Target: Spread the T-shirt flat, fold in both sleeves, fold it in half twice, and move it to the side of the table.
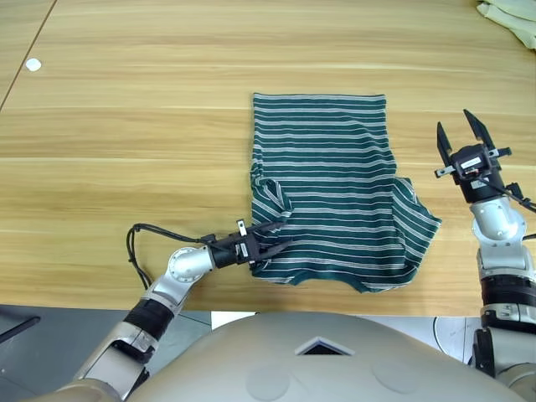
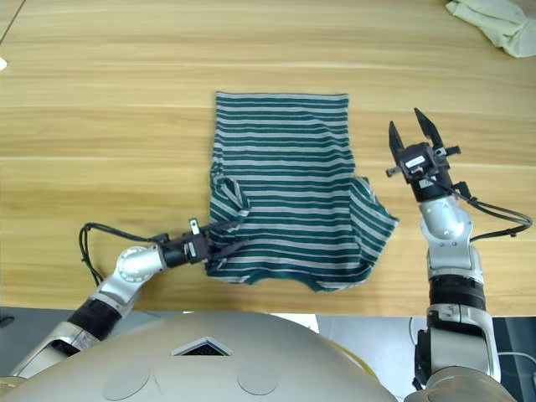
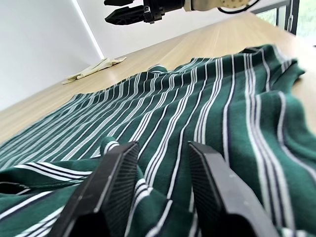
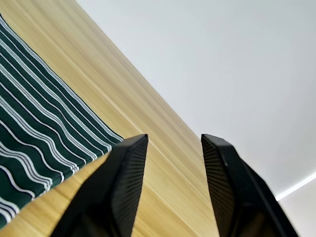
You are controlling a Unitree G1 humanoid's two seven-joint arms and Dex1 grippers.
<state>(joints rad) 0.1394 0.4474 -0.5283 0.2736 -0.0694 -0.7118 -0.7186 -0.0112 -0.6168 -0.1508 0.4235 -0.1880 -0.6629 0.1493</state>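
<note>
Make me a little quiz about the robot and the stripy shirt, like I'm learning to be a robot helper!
1. True or false: the right pincer is holding the T-shirt.
2. Which one is at the T-shirt's near edge? A) the left pincer B) the right pincer
3. Fill the gap: the cream cloth lies far back on the table, on the robot's ____ side.

Key: 1 false; 2 A; 3 right.
</note>
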